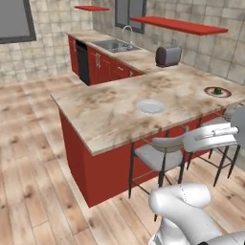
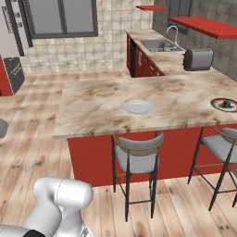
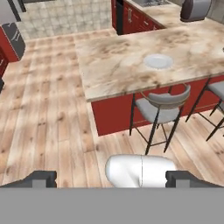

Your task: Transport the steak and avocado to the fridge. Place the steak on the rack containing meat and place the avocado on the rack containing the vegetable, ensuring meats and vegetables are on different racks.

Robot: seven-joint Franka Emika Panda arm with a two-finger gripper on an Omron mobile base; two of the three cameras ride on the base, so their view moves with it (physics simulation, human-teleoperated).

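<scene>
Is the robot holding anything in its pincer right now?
No. The pincer is wide open, with nothing between its tips, just floor and a stool ahead.

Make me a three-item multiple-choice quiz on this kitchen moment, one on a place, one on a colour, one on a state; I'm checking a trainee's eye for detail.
1. Where does the white plate lie?
A. on the island counter
B. on a stool
C. in the sink

2. What colour are the wall shelves?
A. grey
B. red
C. white

3. How does the claw stand?
A. shut on a plate
B. shut, empty
C. open, empty

Answers: 1 A, the white plate lies on the island counter. 2 B, the wall shelves are red. 3 C, the claw has its tips far apart with nothing between.
</scene>
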